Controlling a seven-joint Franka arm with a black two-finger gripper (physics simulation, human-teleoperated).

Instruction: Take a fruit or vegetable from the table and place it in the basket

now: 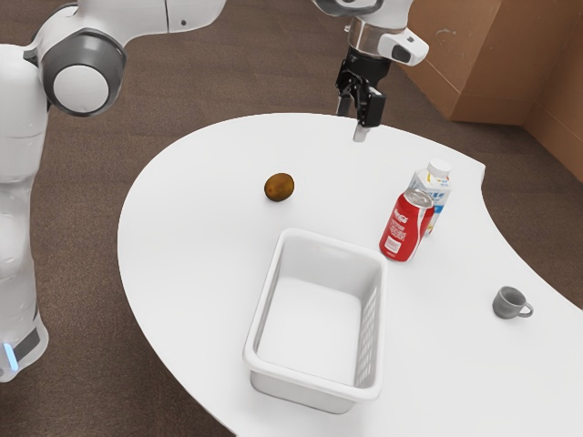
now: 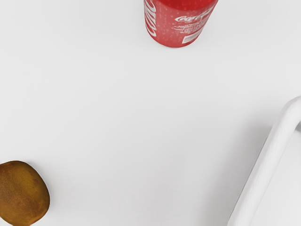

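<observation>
Exterior view: your gripper (image 1: 352, 120) is up high, fingers apart, empty. Brown fruit (image 1: 279, 187) on table (image 1: 196, 228), lower and toward the exterior view's left from it; near basket (image 1: 257, 319). Wrist view: fruit off to one side, basket opposite. You'd likely shift fruitward before descending.

One worktop (image 1: 196, 228) carries five things — five kinds, a single one of each: one kiwi (image 1: 280, 187), one basket (image 1: 311, 378), one can (image 1: 407, 228), one carton (image 1: 439, 187) and one mug (image 1: 507, 302). Fruit comes to one — drink containers, can plus carton, to two.
</observation>
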